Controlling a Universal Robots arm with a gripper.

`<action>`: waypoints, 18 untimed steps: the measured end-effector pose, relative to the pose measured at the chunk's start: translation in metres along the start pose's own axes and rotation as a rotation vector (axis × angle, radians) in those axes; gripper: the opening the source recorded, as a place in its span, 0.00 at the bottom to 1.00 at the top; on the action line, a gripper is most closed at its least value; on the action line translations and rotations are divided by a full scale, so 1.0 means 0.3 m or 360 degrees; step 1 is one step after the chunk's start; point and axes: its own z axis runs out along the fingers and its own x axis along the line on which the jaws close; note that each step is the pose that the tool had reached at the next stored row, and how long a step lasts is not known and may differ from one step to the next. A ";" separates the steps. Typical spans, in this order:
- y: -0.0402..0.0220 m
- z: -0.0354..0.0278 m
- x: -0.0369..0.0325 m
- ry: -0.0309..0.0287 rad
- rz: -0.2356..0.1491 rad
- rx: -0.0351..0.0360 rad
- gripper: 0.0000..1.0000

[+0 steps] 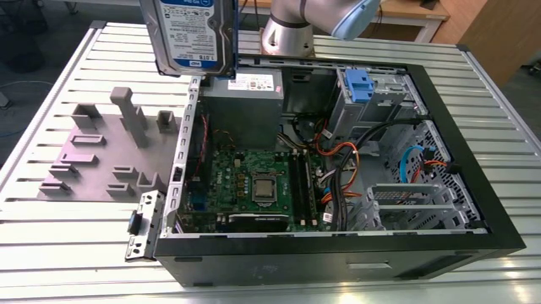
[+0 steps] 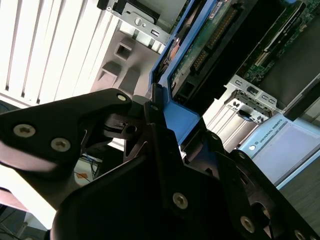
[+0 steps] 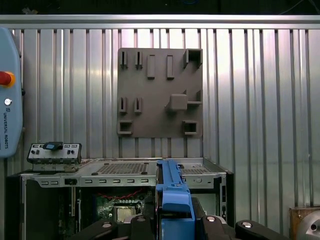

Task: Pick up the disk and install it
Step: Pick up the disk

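Note:
The disk, a silver hard drive with a white-and-blue label in a bright blue bracket, hangs upright in the air above the far left corner of the open computer case. In both wrist views the black fingers clamp the blue bracket edge-on. My gripper is shut on the disk, high above the case. A drive cage with a blue latch stands at the case's far right.
A grey fixture plate with upright pegs lies on the ribbed metal table to the exterior view's left of the case. A grey power-supply box fills the case's far corner below the disk. The arm's base stands behind the case.

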 end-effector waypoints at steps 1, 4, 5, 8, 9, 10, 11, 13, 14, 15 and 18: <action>-0.002 0.000 0.000 0.00001 0.0000 0.0000 0.36; -0.009 0.000 0.000 0.00001 0.0000 0.0000 0.36; -0.012 0.000 0.000 0.00001 0.0000 0.0000 0.36; -0.021 0.000 -0.001 0.00002 0.0000 0.0000 0.36; -0.023 -0.001 -0.001 0.00003 0.0000 0.0000 0.36; -0.023 0.000 -0.001 0.00001 0.0000 0.0000 0.36; -0.024 0.000 -0.001 0.00002 0.0000 0.0000 0.36; -0.025 0.000 -0.001 0.00000 0.0000 0.0000 0.36; -0.025 0.000 -0.001 0.00001 0.0000 0.0000 0.36; -0.027 0.000 -0.001 0.00001 0.0000 0.0000 0.36; -0.034 -0.001 -0.001 0.00002 0.0000 0.0000 0.36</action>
